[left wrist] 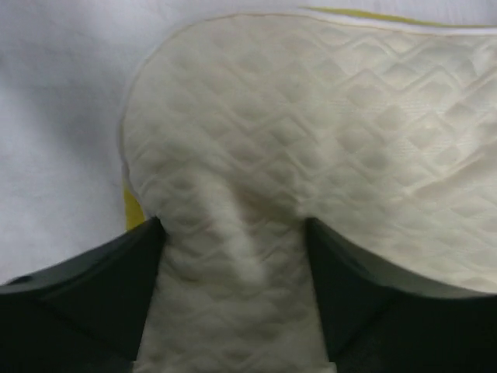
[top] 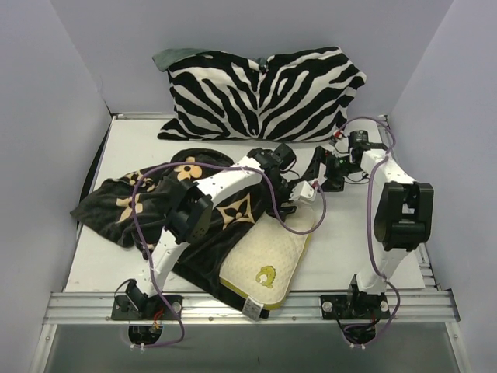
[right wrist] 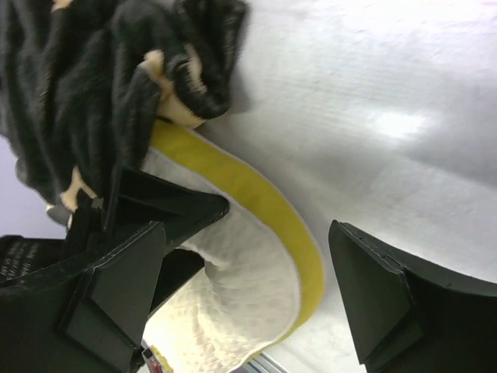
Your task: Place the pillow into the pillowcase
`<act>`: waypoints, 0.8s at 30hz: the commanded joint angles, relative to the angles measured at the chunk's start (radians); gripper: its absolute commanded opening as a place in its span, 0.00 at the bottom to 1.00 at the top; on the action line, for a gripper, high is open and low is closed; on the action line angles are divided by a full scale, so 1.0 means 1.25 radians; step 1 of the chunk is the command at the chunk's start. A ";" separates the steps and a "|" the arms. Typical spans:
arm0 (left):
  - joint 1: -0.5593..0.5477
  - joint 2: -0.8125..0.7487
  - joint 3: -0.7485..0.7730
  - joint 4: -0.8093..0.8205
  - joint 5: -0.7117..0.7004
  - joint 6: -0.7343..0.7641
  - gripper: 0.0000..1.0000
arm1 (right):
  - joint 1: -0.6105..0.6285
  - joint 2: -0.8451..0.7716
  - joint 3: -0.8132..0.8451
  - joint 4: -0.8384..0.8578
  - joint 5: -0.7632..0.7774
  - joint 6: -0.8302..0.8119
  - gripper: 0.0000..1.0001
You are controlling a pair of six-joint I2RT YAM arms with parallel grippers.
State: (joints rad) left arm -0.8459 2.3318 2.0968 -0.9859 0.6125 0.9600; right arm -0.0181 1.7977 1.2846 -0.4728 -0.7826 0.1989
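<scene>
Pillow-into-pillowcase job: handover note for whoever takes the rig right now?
Left end effector: open, straddling a pinched ridge of the pillow, nothing held.
Right end effector: open, over the pillow's yellow edge, nothing held.
Pillowcase: bunched on the left of the table, its edge lapped over the pillow's left side.
Done: pillow looks partly in at most.
Left: logo corner and right side are bare; pull the case over them.

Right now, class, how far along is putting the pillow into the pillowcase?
Done: pillowcase overlaps one edge of the pillow; inside or not, unclear. In hand: nothing; left end effector and right end effector open at its far end. Left: most of the pillow lies bare.
</scene>
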 commanded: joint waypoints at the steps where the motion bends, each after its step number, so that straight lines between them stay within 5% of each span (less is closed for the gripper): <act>1: -0.002 0.022 0.022 -0.152 0.002 0.188 0.63 | 0.001 0.044 0.064 -0.025 0.046 -0.031 0.89; 2: 0.004 0.016 0.030 -0.191 0.029 0.220 0.33 | 0.005 0.070 0.077 -0.027 0.050 -0.032 0.89; 5: 0.065 -0.060 0.006 -0.339 0.204 0.345 0.00 | 0.031 0.118 0.125 -0.030 0.076 -0.047 0.89; 12: 0.098 -0.297 -0.229 -0.322 0.243 0.486 0.00 | 0.159 0.242 0.241 -0.023 0.106 -0.063 0.85; 24: 0.086 -0.280 -0.190 -0.405 0.235 0.540 0.00 | 0.327 0.389 0.369 -0.007 0.164 -0.093 0.80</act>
State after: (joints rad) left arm -0.7258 2.0014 1.8278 -1.3323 0.8459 1.5742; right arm 0.3443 2.2395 1.7233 -0.4587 -0.6598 0.1226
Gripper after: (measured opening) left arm 0.029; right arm 0.827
